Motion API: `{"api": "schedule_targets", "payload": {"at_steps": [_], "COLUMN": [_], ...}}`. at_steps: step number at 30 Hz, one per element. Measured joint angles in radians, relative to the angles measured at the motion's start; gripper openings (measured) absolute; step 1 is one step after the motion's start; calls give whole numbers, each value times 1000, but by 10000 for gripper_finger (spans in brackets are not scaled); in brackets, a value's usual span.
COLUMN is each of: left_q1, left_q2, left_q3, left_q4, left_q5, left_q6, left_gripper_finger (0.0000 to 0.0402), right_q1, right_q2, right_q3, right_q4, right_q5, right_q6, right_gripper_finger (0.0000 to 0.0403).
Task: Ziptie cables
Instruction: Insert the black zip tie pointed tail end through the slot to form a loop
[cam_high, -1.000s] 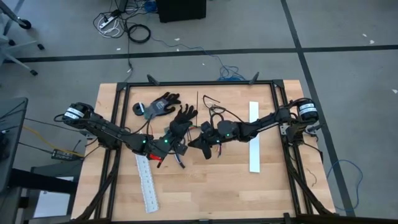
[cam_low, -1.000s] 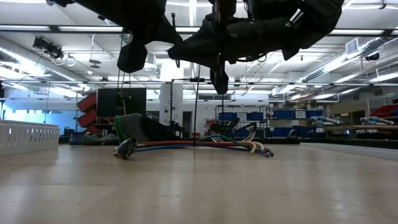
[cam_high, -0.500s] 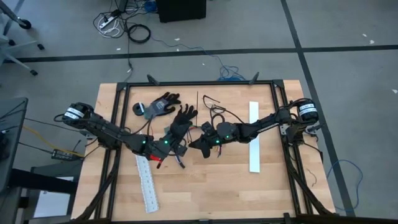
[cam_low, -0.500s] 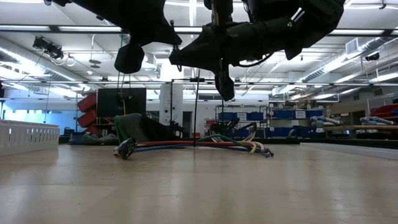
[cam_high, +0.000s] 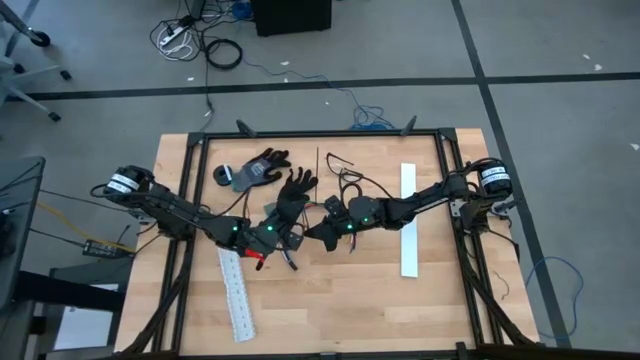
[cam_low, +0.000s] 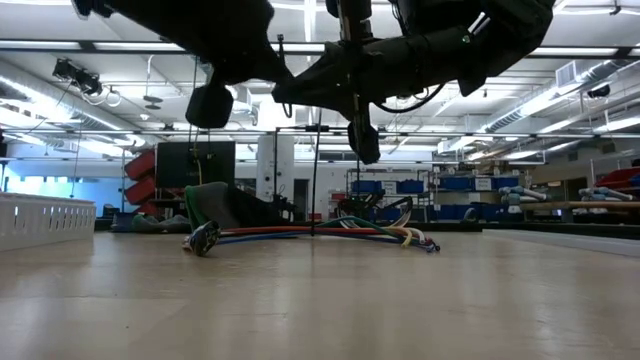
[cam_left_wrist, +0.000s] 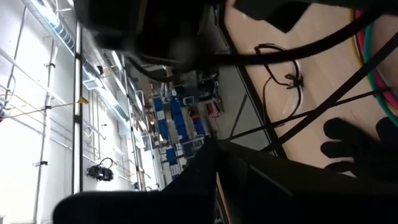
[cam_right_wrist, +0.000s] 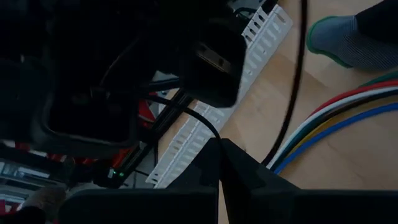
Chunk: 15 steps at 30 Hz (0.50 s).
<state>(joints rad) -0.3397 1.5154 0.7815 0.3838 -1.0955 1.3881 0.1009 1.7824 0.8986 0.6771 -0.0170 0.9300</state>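
Note:
The cables (cam_low: 320, 234) lie as a loose coloured bundle on the wooden table, and they also show in the right wrist view (cam_right_wrist: 339, 121). Both grippers hover above them at mid-table, tip to tip. My left gripper (cam_high: 292, 238) is shut, and I cannot see whether it holds anything. My right gripper (cam_high: 312, 234) is shut, and a thin black zip tie (cam_right_wrist: 186, 112) curves up from its tips toward the left gripper. My right gripper has one end of the thin black zip tie (cam_right_wrist: 214, 132) at its fingertips, which lie nearly level and come from the table's right. The tie arcs away clear of the table toward the left gripper, which hides its far end.
One white slotted strip (cam_high: 237, 295) lies near the front left and a plain white one at the right. Two gloves (cam_high: 265, 170) and a tangle of thin black wire (cam_high: 350, 178) lie behind the grippers. A black frame borders the table.
My right gripper has rolled about its own axis while staying in place above the cables. Its finger hangs at a different slant in the low view. The cables have not moved.

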Motion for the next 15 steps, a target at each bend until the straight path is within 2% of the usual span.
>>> {"api": "schedule_targets", "payload": {"at_steps": [8, 15], "left_q1": [28, 23], "left_q2": [117, 120], "left_q3": [0, 0], "left_q4": [54, 107], "left_q5": [-3, -5], "left_q6": [11, 18], "left_gripper_finger": [0, 0], "right_q1": [0, 0], "right_q2": [0, 0], "right_q3": [-13, -59], "right_q4": [-19, -13], "right_q5": [34, 63], "right_q6": [62, 112], "right_gripper_finger": [0, 0]}}
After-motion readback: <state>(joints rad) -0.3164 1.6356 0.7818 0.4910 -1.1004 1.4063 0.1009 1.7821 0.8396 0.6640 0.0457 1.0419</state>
